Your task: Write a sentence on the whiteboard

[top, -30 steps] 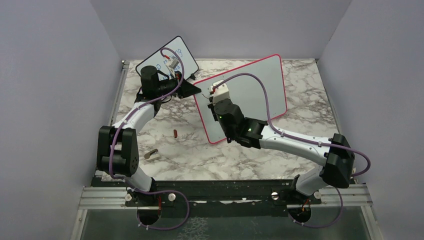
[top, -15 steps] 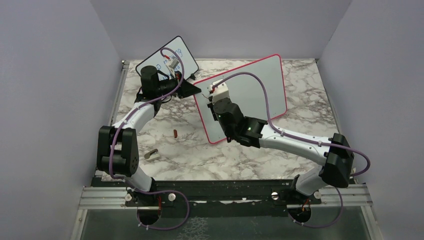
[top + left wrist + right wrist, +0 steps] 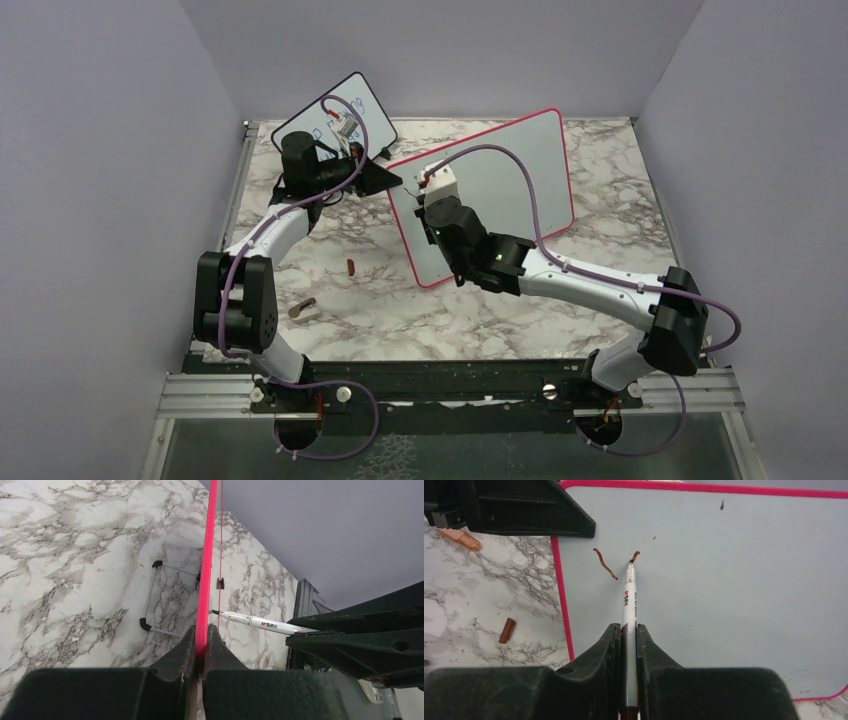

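Looks barely into the writing: left tool clamped on the pink frame of the whiteboard, propped upright mid-surface; right tool clamped on the marker, tip touching the board at the second short stroke of the sentence. Next, likely: pull the tip down to meet the first stroke, with light, even pressure and a firm brace on the frame.

You are looking into a robot test cell in a lab, not a home or an office. Plain lilac-grey panels box in a marble-patterned tabletop on three sides. An aluminium rail runs along the near edge, with the left arm and the right arm bolted to it. Purple cables loop along both. The whiteboard stands on the tabletop as a staged prop.
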